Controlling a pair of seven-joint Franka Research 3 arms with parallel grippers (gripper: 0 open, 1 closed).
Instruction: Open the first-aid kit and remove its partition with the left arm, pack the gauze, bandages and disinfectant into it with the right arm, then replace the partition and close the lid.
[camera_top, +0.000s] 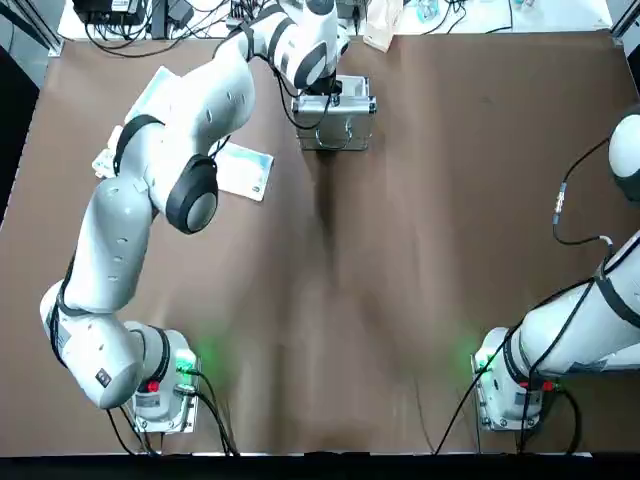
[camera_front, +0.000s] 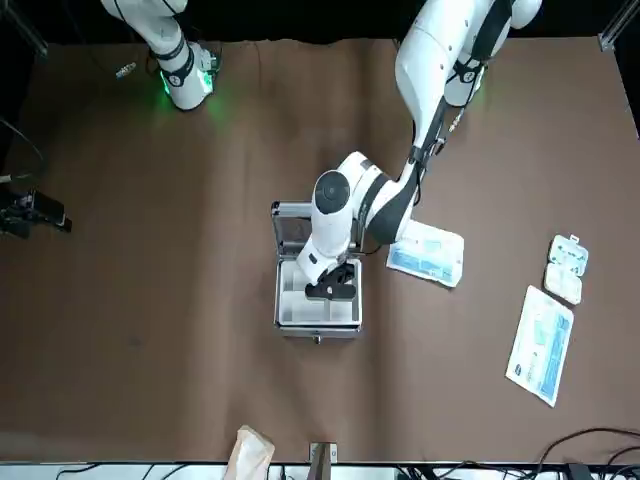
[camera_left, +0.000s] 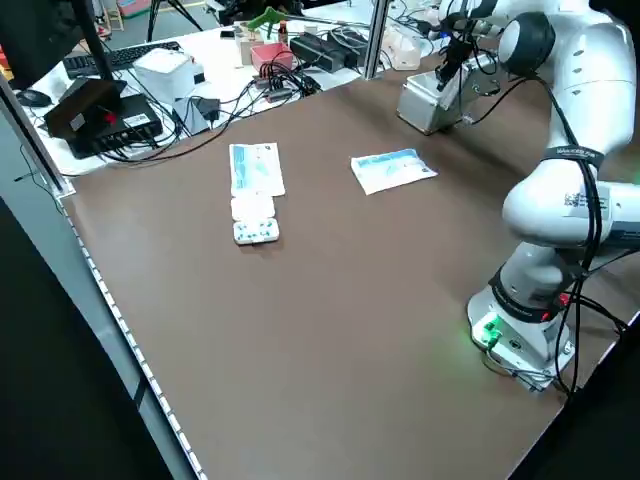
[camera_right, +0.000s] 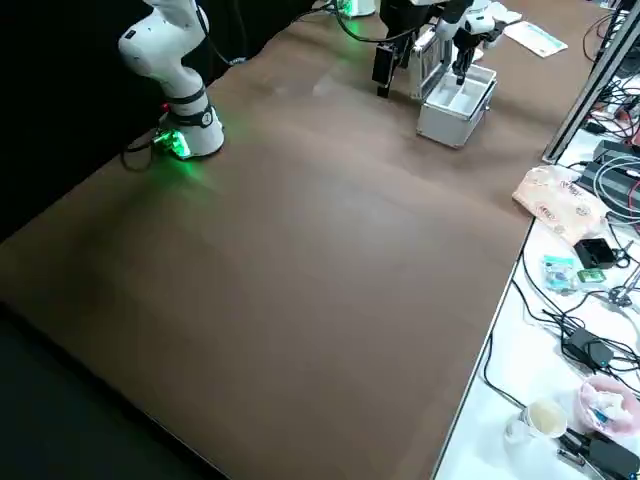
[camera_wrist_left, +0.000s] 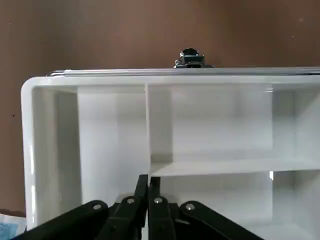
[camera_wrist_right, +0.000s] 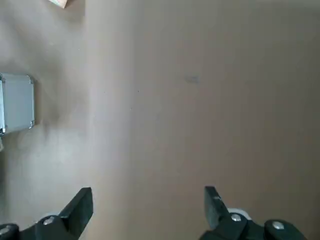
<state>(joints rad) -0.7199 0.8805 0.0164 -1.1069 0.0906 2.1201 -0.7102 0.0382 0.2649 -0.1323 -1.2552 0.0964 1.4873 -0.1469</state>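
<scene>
The first-aid kit (camera_front: 279, 300) stands at the table's far middle with its lid (camera_front: 298, 226) raised upright on the robot's side. Inside lies the white partition (camera_wrist_left: 100, 135), split into compartments. My left gripper (camera_wrist_left: 148, 192) reaches down into the kit (camera_top: 358, 104), its fingers pinched together on a thin divider wall of the partition (camera_front: 298, 300). My right gripper (camera_wrist_right: 148, 207) hangs open and empty over bare table at the robot's right (camera_front: 30, 215). A flat blue-white pack (camera_front: 427, 253) lies beside the kit. The disinfectant cannot be made out.
A longer blue-white pack (camera_front: 540, 345) and a small white box (camera_front: 566, 268) lie on the robot's left side of the table. A tan packet (camera_front: 250, 455) sits at the far edge. Cables and devices (camera_left: 150, 90) crowd the bench beyond the table.
</scene>
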